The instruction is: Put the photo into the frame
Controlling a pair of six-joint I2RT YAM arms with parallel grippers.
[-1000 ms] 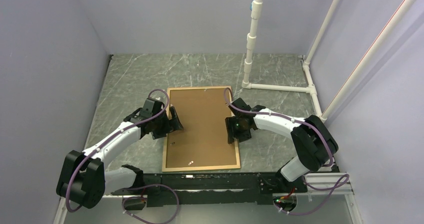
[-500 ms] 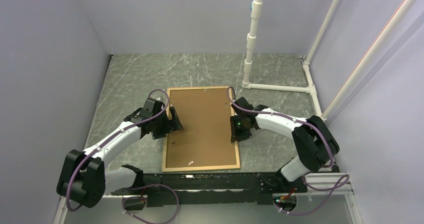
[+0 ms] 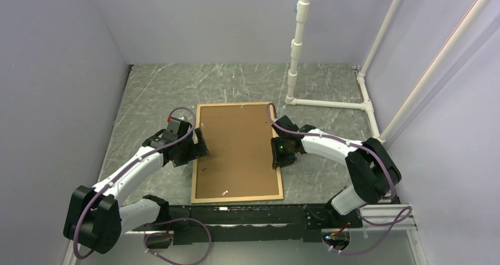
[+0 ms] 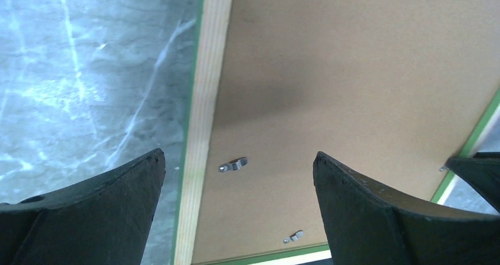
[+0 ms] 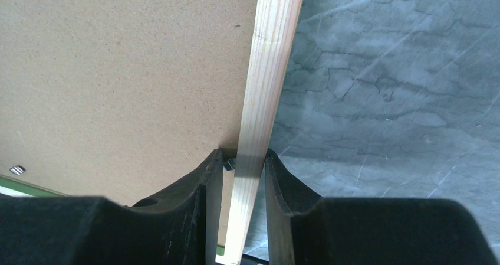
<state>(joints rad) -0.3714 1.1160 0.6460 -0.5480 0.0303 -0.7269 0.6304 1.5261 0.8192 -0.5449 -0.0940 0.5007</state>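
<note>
The right tool has pinched shut on a rail of the frame. The left tool gapes wide astride the opposite rail. Grip squarely and avoid twisting.

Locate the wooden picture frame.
Top view: the pale wooden picture frame lies flat on the grey table, brown backing board inside it, right gripper clamped on its right rail, open left gripper above its left rail.

A grey marbled table carries the frame, wood side up around a brown board, flat between left gripper and right gripper; white pipes stand beyond the right one
</note>
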